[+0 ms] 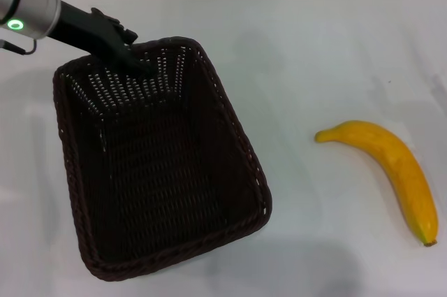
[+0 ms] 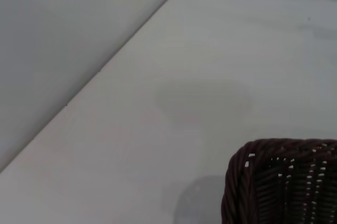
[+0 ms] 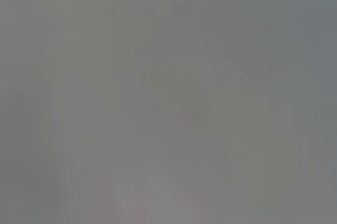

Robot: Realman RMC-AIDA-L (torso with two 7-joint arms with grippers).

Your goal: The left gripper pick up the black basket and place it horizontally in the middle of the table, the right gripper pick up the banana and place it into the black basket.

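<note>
The left pincer (image 1: 136,56) reaches in from the upper left of the head view, its silver arm segment carrying a lit green ring light (image 1: 15,24). Its black fingers (image 1: 112,28) meet the far rim of the black basket (image 1: 160,164) near the middle of that rim, and the tips lie across the braided edge and against the inner wall. The fingers appear open, not pinching that rim.

The black basket sits on the left half of the white surface (image 1: 314,52). Its long axis runs from far to near, turned slightly off square, with the open side up. Nothing shows inside it. In the left wrist view one rounded corner of the basket (image 2: 279,182) shows against the bare surface (image 2: 210,50).

The banana (image 1: 391,168) lies on the surface to the right of the basket, well apart from it. Its stem end points toward the basket, and its brownish tip lies nearest the robot, at the right.

The right pincer does not appear in any view. The right wrist view shows only a plain grey field.
</note>
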